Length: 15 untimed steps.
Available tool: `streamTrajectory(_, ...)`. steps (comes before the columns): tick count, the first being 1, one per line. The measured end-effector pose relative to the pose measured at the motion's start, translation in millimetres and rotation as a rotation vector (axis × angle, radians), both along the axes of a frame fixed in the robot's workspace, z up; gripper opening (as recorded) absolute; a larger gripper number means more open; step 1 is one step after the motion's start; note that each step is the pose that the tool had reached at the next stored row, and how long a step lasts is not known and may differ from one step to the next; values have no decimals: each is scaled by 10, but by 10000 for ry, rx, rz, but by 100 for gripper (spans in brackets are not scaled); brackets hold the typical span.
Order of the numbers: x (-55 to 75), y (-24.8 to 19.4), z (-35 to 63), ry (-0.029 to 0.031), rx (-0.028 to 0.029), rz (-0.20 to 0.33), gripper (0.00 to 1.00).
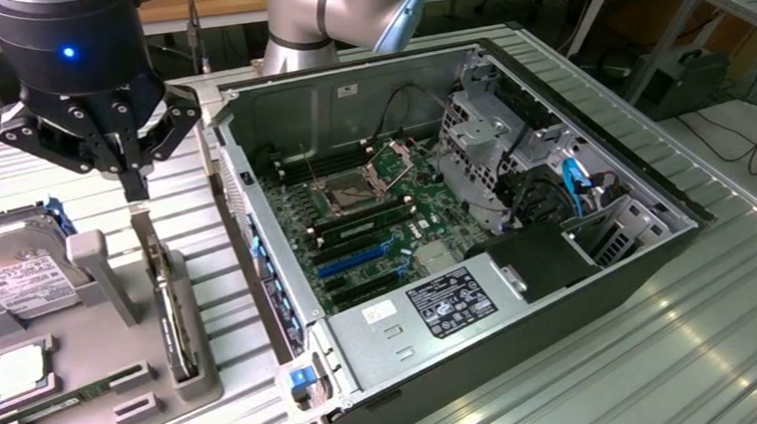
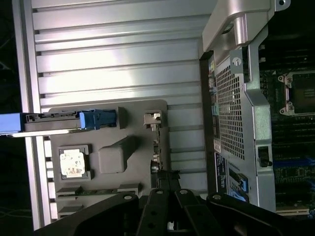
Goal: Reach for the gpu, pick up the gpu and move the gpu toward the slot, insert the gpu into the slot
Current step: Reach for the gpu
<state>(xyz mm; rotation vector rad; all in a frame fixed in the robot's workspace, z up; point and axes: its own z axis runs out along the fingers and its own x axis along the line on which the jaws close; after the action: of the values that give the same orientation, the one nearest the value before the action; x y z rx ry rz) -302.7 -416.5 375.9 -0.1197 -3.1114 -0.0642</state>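
Your gripper [image 1: 134, 187], fingers pressed together and empty, hangs above the gpu [image 1: 172, 306] at its 6 o'clock in the grey holder [image 1: 96, 364]; grasp, carry and insertion remain.

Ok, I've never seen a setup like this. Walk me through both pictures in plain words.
The machine is a robot arm; the black claw at its tip is the end effector. One picture comes from a camera standing off the arm, the other from a camera on its wrist, looking down. On the ribbed metal table sits an open computer case with its motherboard exposed. Beside it, on the exterior view's left, a grey holder carries a hard drive, a processor chip, a memory stick and the gpu, a thin card standing on edge. The end effector hangs just above the gpu, closed, holding nothing.
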Motion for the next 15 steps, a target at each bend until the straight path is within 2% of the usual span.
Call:
streamTrajectory(8,-92,-20,-12,60,-1,0,11)
streamTrajectory(15,-102,-21,-14,66,0,0,11)
